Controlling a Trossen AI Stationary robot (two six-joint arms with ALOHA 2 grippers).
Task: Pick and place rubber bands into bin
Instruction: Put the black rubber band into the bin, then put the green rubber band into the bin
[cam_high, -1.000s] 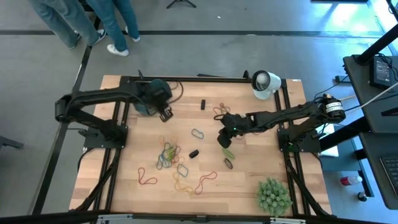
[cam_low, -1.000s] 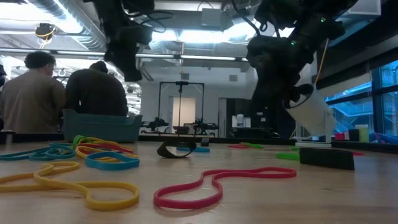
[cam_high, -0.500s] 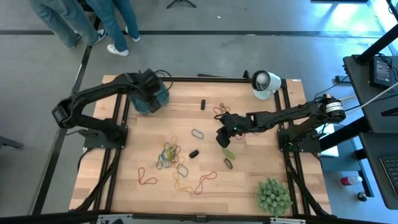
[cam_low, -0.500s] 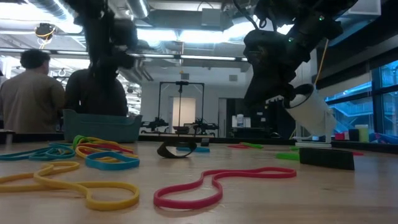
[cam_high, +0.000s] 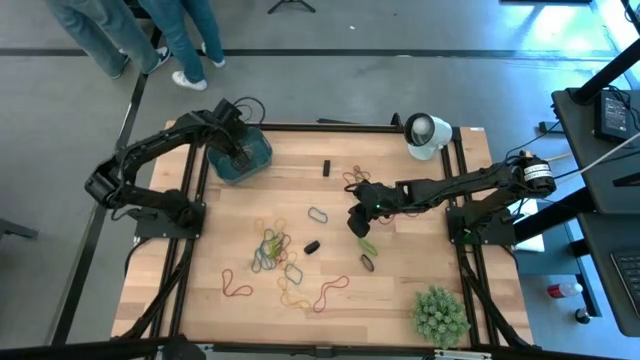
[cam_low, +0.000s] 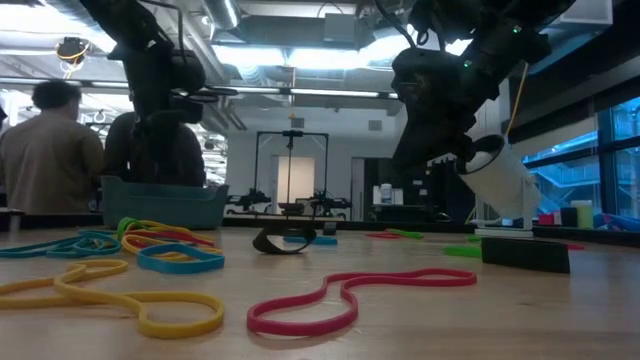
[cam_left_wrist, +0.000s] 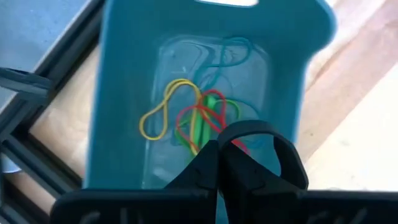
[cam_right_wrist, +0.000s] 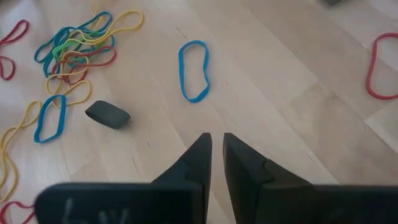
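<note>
bands (cam_high: 272, 245): we see most loose mid-frame, some already in bin (cam_high: 243, 158), upper left
left hand (cam_left_wrist: 219, 158): together over bin, holding a black band
right hand (cam_right_wrist: 216, 155): slightly apart, empty, above counter (cam_high: 400, 280)

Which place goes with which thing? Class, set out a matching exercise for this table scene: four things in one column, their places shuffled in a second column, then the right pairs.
Things
1. small teal-blue rectangular plastic bin
2. spiky green plant-like ball
3. white round cup-like object
4. tangled heap of coloured rubber bands

Places
A. near right corner of the table
B. middle of the table, left of the right gripper
C. far left corner, under the left gripper
D. far right edge of the table

Pairs: 1-C, 2-A, 3-D, 4-B
</note>
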